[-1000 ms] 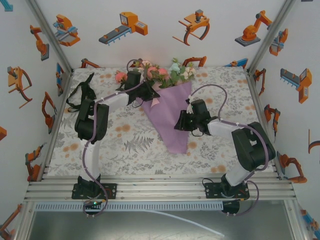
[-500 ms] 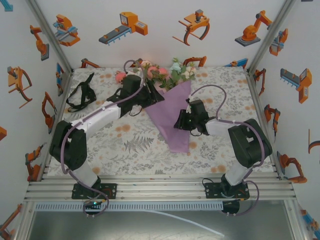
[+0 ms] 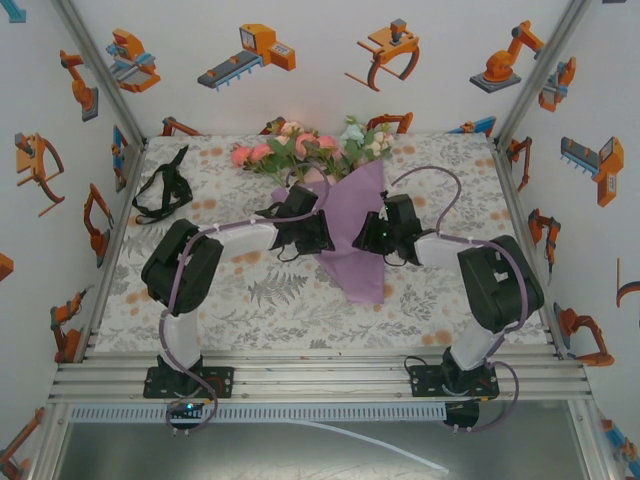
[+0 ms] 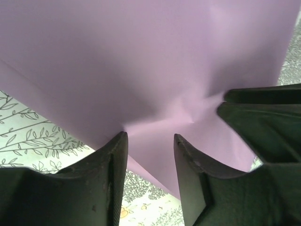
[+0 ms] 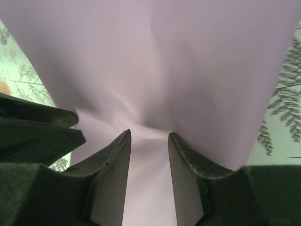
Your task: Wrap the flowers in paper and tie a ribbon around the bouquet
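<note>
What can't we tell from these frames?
- Flowers: stalks hidden inside the paper cone, top view.
- Left gripper, right gripper: jaws apart at creased paper in the wrist views; pinching or just pressing, unclear. From above, their bodies cover the tips.
- Ribbon: lettering too small, top view.

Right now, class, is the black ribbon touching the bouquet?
Apart. In the top external view the ribbon lies by the left edge, with a stretch of bare table between it and the bouquet.

bouquet (image 3: 358, 255) on table (image 3: 260, 290) centre, flowers (image 3: 300, 150) rearward, ribbon (image 3: 163, 190) far left
</note>
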Controlling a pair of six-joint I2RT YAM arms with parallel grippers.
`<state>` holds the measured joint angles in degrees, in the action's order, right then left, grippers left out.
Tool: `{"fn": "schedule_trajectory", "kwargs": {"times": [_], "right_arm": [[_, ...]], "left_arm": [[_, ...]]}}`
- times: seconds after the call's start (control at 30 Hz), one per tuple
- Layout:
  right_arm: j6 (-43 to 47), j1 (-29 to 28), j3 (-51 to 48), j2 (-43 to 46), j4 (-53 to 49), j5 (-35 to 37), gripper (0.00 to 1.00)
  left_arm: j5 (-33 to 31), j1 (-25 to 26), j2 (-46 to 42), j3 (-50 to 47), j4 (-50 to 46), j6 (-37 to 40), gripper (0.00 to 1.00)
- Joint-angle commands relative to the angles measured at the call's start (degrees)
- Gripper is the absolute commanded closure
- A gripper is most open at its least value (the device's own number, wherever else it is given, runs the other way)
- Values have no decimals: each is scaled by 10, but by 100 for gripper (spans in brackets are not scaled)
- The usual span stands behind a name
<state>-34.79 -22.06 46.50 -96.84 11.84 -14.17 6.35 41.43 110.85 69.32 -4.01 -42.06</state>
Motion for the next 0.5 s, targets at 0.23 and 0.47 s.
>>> {"fn": "schedule_trajectory", "kwargs": {"times": [0.23,0.47], "right_arm": [[-95,94,58,-88,101,-106,60],[-102,133,116,-166,118,-120,60]], "left_arm": [[-13,-10,15,-6,26,25,67],[-11,-14,12,-12,23,23,72]]}}
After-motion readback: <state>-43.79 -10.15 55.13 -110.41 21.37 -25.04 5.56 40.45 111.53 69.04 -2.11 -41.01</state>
